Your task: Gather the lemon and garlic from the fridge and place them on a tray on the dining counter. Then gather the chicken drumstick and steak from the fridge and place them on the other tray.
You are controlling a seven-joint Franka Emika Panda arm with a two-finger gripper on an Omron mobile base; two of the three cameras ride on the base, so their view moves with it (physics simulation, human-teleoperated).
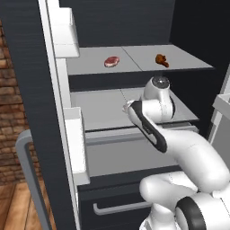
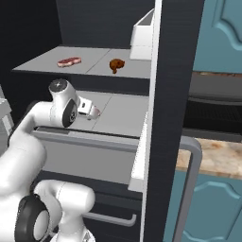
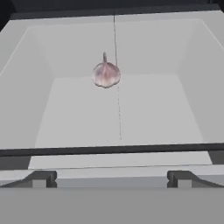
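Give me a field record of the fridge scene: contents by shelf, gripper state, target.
fridge: tall charcoal-black fridge, door open
upper shelf: flat reddish-pink steak on the left, brown chicken drumstick to its right, apart
lower shelf: small off-white pinkish garlic bulb, lying alone on the grey shelf floor
gripper: two-finger gripper at the lower shelf, jaws open, nothing held, pointed at the garlic and short of it
lemon: no sighting on either shelf
likely next: advance and close on the garlic

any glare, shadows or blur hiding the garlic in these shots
Hand view: the garlic is evenly lit and slightly soft-edged, with no glare or strong shadow; the open gripper frames it. Right base view: only a small pale bit shows beside the arm. Left base view: the fridge interior is dark above the pale shelves.
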